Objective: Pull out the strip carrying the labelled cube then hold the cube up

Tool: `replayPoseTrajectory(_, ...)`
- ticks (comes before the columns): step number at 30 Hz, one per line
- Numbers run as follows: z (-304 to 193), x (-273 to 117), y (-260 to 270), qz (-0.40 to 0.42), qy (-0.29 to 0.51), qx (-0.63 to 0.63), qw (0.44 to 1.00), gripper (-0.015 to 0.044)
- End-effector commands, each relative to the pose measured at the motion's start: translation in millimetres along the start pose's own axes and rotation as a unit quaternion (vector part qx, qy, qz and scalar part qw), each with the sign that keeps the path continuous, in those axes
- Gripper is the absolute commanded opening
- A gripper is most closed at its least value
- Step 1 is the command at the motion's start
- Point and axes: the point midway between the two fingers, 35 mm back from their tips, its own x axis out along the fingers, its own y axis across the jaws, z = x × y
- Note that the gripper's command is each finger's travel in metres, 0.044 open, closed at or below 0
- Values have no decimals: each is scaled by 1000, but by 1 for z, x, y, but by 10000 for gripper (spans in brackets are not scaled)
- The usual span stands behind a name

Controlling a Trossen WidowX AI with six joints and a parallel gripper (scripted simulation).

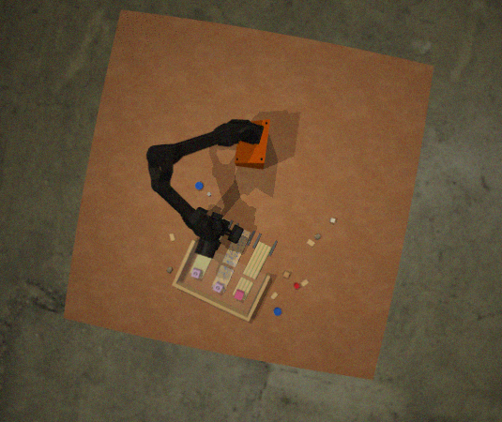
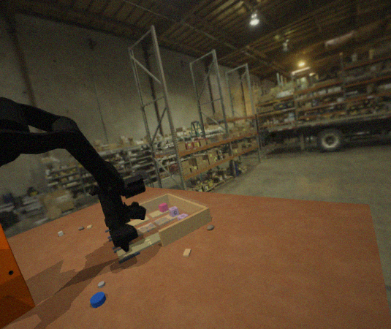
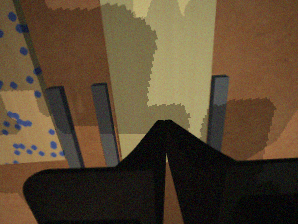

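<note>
My gripper point(image 2: 126, 248) point(image 3: 163, 126) is shut and empty, its tips low over the front part of the plain pale strip point(image 1: 202, 263) point(image 2: 147, 242) point(image 3: 182, 65). A lilac cube with a dark mark point(image 1: 196, 273) point(image 2: 182, 216) sits on that strip's far end; the arm hides its middle from above. The blue-speckled strip point(image 1: 233, 255) point(image 3: 17, 117) shows a gap across it and carries another marked lilac cube point(image 1: 218, 287) point(image 2: 173, 211). The ribbed strip point(image 1: 257, 260) also shows a gap and carries a pink cube point(image 1: 239, 295) point(image 2: 163, 207), with no mark visible.
A low wooden tray point(image 1: 213, 304) point(image 2: 185, 229) walls the strips' far ends. Dark rails point(image 3: 217, 112) point(image 3: 105, 120) flank the plain strip's front end. Blue discs point(image 1: 199, 186) point(image 1: 277, 311), a red piece point(image 1: 296, 285) and several small blocks lie around.
</note>
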Motion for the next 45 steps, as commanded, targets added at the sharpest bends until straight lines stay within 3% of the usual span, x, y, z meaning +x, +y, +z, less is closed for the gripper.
replayPoseTrajectory(1,-11,2,0,1,7,-4,1000,0)
replayPoseTrajectory(45,-78,3,-1,1,8,-6,1000,0)
